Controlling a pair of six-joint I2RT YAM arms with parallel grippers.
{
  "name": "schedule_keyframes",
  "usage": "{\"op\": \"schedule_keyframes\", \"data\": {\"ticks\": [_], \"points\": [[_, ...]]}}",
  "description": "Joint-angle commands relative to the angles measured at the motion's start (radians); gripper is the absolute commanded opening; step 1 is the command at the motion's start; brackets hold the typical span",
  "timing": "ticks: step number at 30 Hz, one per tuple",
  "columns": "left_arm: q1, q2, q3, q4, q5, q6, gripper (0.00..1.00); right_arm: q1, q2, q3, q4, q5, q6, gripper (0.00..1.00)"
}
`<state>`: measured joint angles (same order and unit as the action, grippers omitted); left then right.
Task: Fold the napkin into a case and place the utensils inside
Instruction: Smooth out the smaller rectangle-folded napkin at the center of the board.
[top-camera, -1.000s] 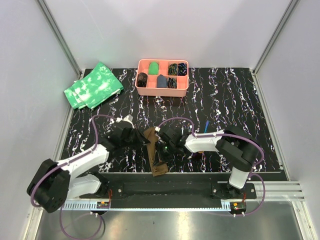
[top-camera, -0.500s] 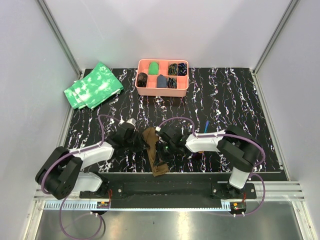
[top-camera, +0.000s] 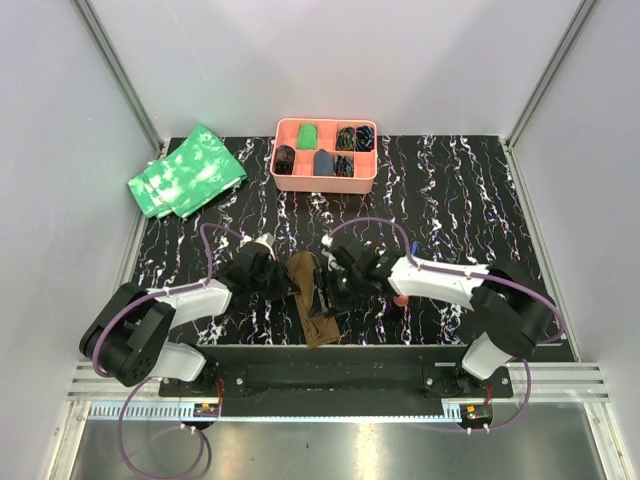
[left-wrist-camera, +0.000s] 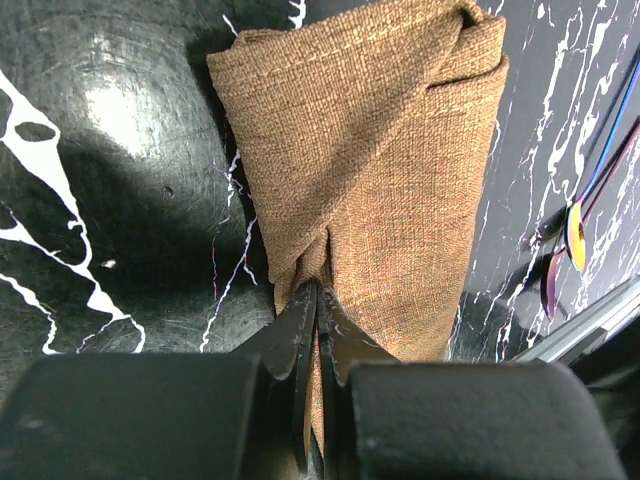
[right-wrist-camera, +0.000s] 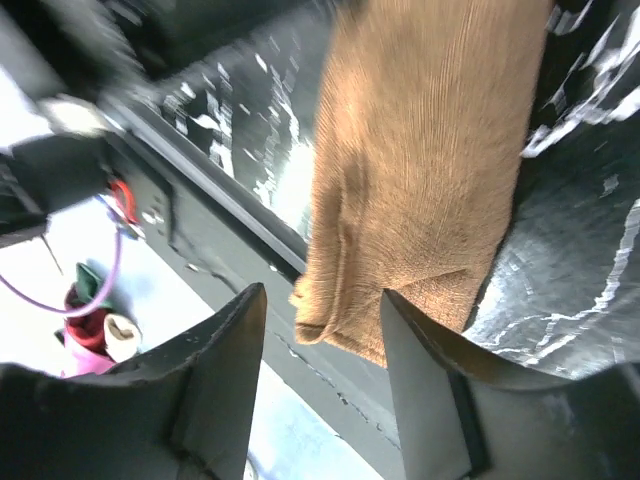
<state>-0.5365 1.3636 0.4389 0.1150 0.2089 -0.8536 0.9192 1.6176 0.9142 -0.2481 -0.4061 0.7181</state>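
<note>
The brown napkin (top-camera: 312, 300), folded into a narrow strip, lies on the worktop (top-camera: 480, 190) at the middle of its near edge. The left gripper (left-wrist-camera: 312, 300) has its jaws closed, pinching a fold of the cloth. The right gripper (right-wrist-camera: 322, 300) hangs above the strip's near end with its jaws apart, holding nothing. The utensils (left-wrist-camera: 590, 190) lie just to the right of the strip.

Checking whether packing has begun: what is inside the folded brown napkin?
Only outer folds of the napkin show; its inside is covered, so nothing there can be confirmed. Some utensils lie outside, beside it.
</note>
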Motion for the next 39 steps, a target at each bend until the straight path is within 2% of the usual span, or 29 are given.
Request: {"op": "schedule_keyframes", "data": {"ticks": [1,5,6,9,13,16,20,24,30,39], "points": [[0.009,0.022,0.014,-0.048,-0.059,0.050,0.05,-0.058,-0.041,0.080,-0.026,-0.005,-0.039,0.59],[0.009,0.012,0.018,-0.058,-0.059,0.050,0.05,-0.060,0.036,0.133,-0.011,-0.020,-0.054,0.51],[0.009,0.012,0.017,-0.058,-0.059,0.047,0.05,-0.060,0.057,0.140,0.004,-0.028,-0.048,0.43],[0.009,0.006,0.015,-0.060,-0.057,0.045,0.05,-0.060,0.139,0.126,0.098,-0.062,-0.028,0.27],[0.009,-0.001,0.023,-0.064,-0.049,0.041,0.05,-0.059,0.253,0.091,0.222,-0.094,-0.009,0.19],[0.009,-0.040,0.052,-0.095,-0.029,0.037,0.05,-0.062,0.295,0.069,0.237,-0.096,-0.011,0.18],[0.009,-0.164,0.110,-0.178,-0.009,0.022,0.06,-0.063,0.294,0.046,0.239,-0.070,-0.023,0.17],[0.009,-0.193,0.165,-0.199,0.004,0.007,0.08,-0.068,0.288,0.034,0.237,-0.068,-0.029,0.17],[0.009,-0.077,0.124,-0.118,0.026,-0.021,0.06,-0.074,0.255,0.037,0.237,-0.062,-0.023,0.17],[0.016,0.127,0.074,-0.044,-0.052,0.005,0.05,-0.069,0.139,0.061,0.147,-0.066,-0.031,0.18]]}}
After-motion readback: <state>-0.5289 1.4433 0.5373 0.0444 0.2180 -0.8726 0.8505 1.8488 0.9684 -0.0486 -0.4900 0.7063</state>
